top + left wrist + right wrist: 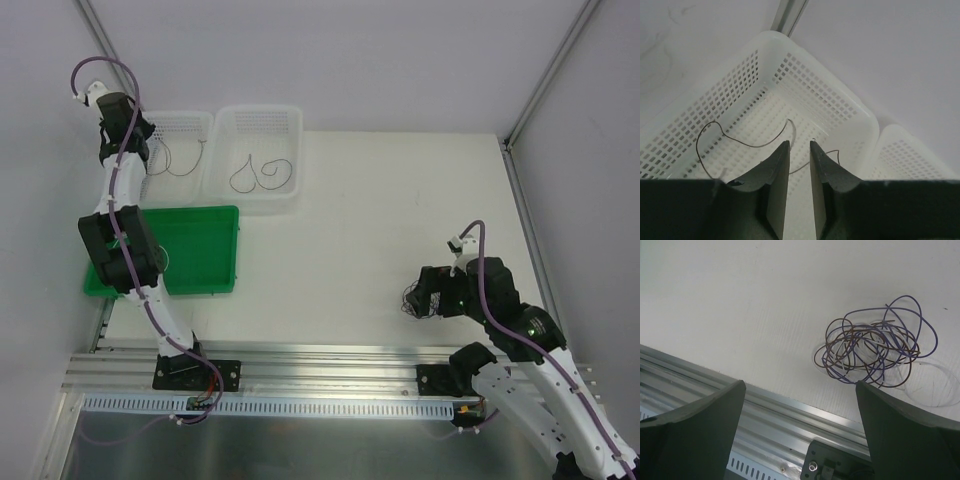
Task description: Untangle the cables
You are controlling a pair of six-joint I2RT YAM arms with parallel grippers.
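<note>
1. Left gripper (799, 145): we record it hanging above the left basket (805, 50), fingers parted by a narrow slit. A strand of brown cable shows in the slit, against the basket floor.
2. Right gripper (800, 385): we record it low over the table (400, 220) near the rail (320, 360), jaws spread wide and holding nothing.
3. Tangle (872, 347): we count purple and brown cables knotted into one loose ball of loops. It lies on the table just beyond the right gripper and does not touch it. A faint pale loop (935, 385) lies at its right edge; we cannot tell whether it is joined to the ball.
4. Brown cable (747, 142): we find a single strand lying in a slack curve on the floor of the left basket. One end runs out of sight behind the left fingers, and we cannot tell whether they touch it.
5. Dark cable (262, 175): we find it alone in the right basket (262, 110), curled into two loops.
6. Baskets: we note two white, perforated baskets, side by side at the table's far left.
7. Green tray (200, 250): we place it in front of the baskets, under the left arm.
</note>
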